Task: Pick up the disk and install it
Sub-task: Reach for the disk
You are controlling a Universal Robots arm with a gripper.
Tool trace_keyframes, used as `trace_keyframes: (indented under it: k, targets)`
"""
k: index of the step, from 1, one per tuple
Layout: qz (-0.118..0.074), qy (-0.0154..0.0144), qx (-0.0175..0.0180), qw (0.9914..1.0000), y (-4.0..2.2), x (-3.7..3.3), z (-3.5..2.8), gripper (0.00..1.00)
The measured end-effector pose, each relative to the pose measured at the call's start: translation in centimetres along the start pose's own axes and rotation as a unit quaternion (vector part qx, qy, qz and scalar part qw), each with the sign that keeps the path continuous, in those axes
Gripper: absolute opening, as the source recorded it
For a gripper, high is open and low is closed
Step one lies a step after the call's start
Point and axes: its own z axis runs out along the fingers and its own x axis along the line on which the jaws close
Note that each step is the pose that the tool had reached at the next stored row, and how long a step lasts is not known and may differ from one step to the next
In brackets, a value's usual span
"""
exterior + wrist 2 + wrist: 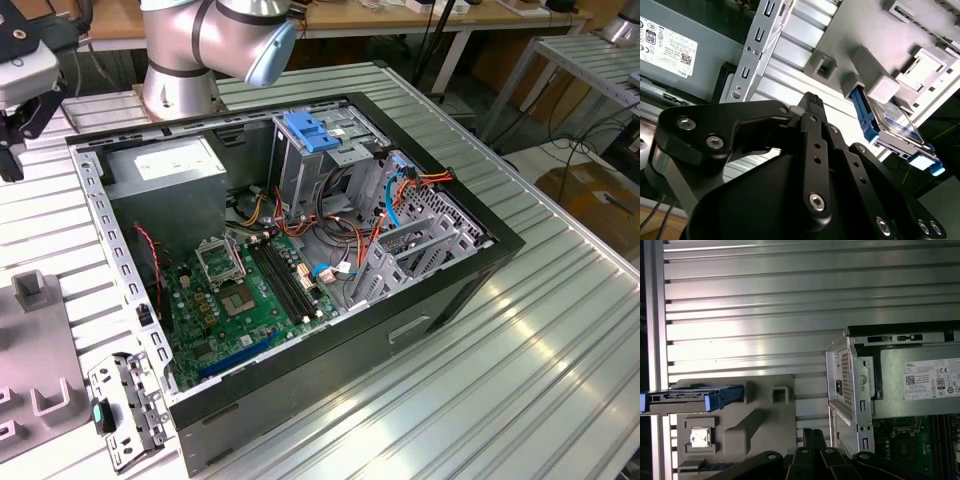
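Observation:
The disk (pixel 892 131) is a flat silver-grey drive with blue side rails. It stands on edge in a grey holder (pixel 875 45) on the ribbed metal table, beside the open computer case. In the first wrist view the disk (pixel 690 399) shows edge-on at the holder's (pixel 765 425) end. My gripper (pixel 811 100) hangs above the table between the case and the holder, apart from the disk, with its black fingers together and nothing held. In the exterior view the gripper (pixel 12 150) is at the far left, above the table.
The open case (pixel 300 250) holds a grey power-supply box (pixel 165 175), a green motherboard (pixel 240 290), coloured cables and a drive cage topped by a light-blue latch (pixel 315 135). A small metal bracket (pixel 125 410) lies at the case's near left corner. The arm's base (pixel 185 60) stands behind.

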Motion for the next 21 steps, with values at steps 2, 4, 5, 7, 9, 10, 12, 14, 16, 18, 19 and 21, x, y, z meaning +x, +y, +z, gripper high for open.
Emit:
trace_keyframes:
  k: [2, 4, 5, 7, 9, 10, 12, 14, 16, 18, 19, 21]
  targets:
    - [0.0, 0.0, 0.0, 1.0, 0.02, 0.21, 0.0, 0.11]
    - [0.0, 0.0, 0.0, 1.0, 0.02, 0.23, 0.0, 0.11]
    - [0.0, 0.0, 0.0, 1.0, 0.02, 0.23, -0.01, 0.11]
    - [0.0, 0.0, 0.0, 1.0, 0.02, 0.25, -0.01, 0.11]
    - [0.0, 0.0, 0.0, 1.0, 0.02, 0.25, -0.01, 0.11]
    - [0.0, 0.0, 0.0, 1.0, 0.02, 0.25, -0.01, 0.11]
    - [0.0, 0.0, 0.0, 1.0, 0.02, 0.28, -0.01, 0.11]
    - [0.0, 0.0, 0.0, 1.0, 0.01, 0.39, -0.01, 0.11]
    - [0.0, 0.0, 0.0, 1.0, -0.01, 0.59, -0.02, 0.11]
    - [0.0, 0.0, 0.0, 1.0, -0.03, 0.88, -0.02, 0.11]
    - [0.0, 0.0, 0.0, 1.0, -0.04, 1.03, -0.03, 0.11]
    - [0.0, 0.0, 0.0, 1.0, -0.05, 1.29, -0.04, 0.11]
